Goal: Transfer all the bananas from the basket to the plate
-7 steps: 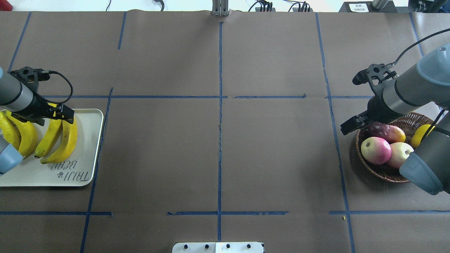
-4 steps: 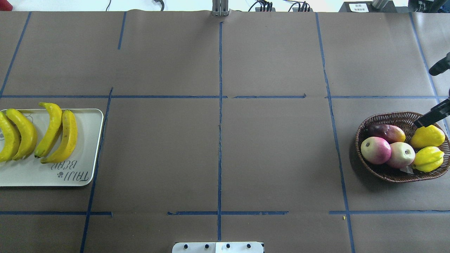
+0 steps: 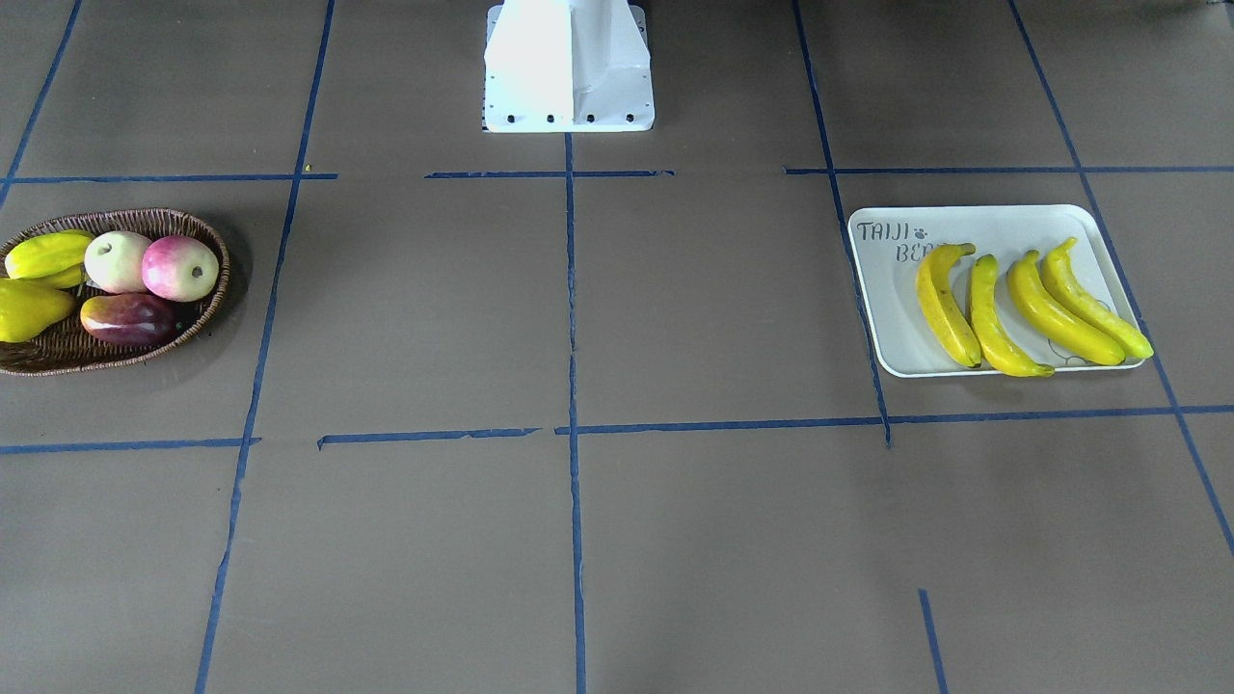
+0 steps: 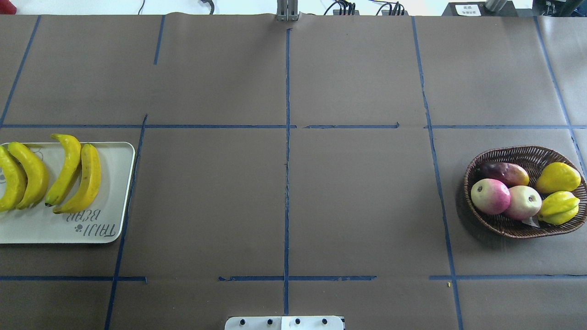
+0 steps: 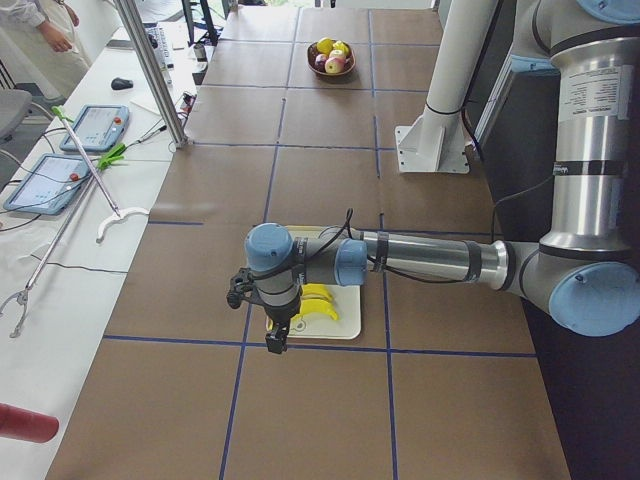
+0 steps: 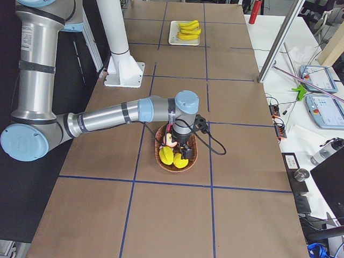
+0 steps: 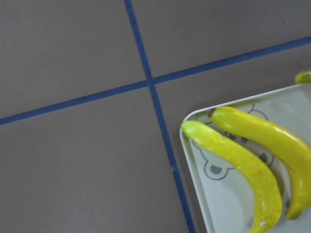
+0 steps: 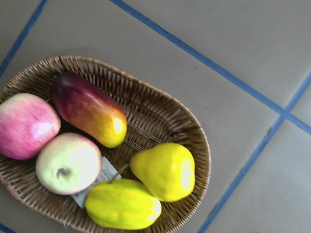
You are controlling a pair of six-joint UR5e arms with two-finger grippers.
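**Desk:** Front-facing camera, what lies where?

**Photographer:** Four long, curved, glossy yellow bananas [image 3: 1056, 310] lie side by side on the pale grey-white rectangular tray [image 3: 897, 318] printed "TAIJI BEAR". Well apart, at the other end of the brown paper-covered surface [image 3: 578, 540], an oval brown woven wicker basket [image 3: 214, 289] holds two pink-blushed apples [image 3: 180, 267], a dark red mango [image 3: 127, 319] and two yellow-green pointed fruits [image 3: 46, 253]. It holds no banana.

**Desk:** And overhead?

**Photographer:** The same layout. A second ago the left arm stood over the tray and the right arm over the basket. Now neither shows in this view, and the bananas have not shifted.

**Desk:** The side cameras?

**Photographer:** The left hand [image 5: 274, 340] hangs near the tray's corner with nothing visible in it. The right hand [image 6: 184, 156] hangs near the basket. How far open either one stands cannot be told from here.

**Desk:** Wrist cameras?

**Photographer:** The left one sees a tray corner with two bananas. The right one looks down on the basket's five other fruits.

**Desk:** Meaning?

**Photographer:** With every banana on the tray and both arms drawn back, the transfer looks finished.
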